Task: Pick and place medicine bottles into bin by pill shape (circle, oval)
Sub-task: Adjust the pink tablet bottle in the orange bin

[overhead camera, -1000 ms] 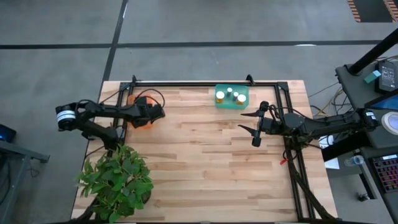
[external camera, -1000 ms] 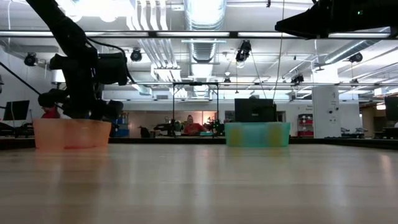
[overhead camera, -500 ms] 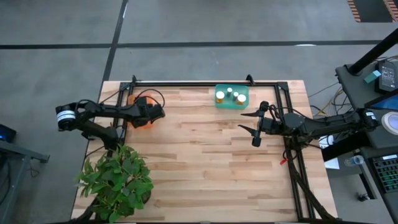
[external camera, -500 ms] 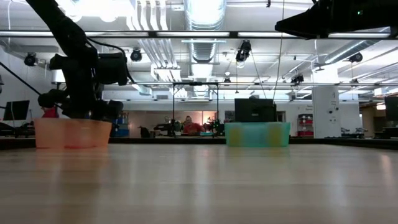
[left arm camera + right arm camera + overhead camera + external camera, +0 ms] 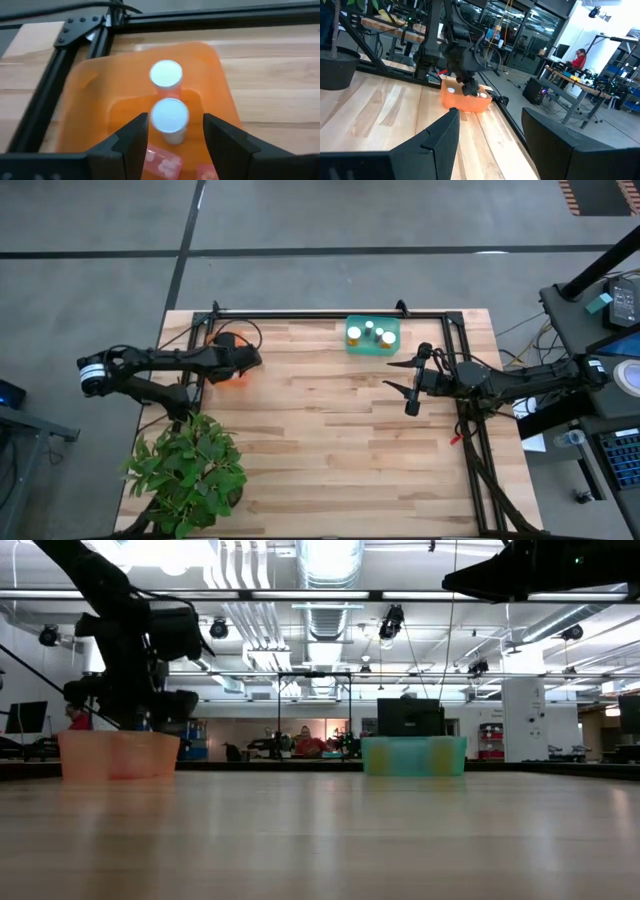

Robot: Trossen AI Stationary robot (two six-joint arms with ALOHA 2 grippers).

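Release step, by look of it: left gripper hung over orange bin, fingers parted, clear of two white-capped bottles directly beneath; right gripper waited wide, well apart, empty; next likely lift straight out, clear of caps.

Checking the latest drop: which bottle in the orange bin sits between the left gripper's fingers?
The nearer white-capped bottle, flanked by the left gripper; the other bottle stands beyond it.

- This is a big lab or workshop room.
- Silver pipes and lamps hang from the bare ceiling.
- Far back stand desks, screens and a person.
- The wooden table sits on a grey concrete floor.
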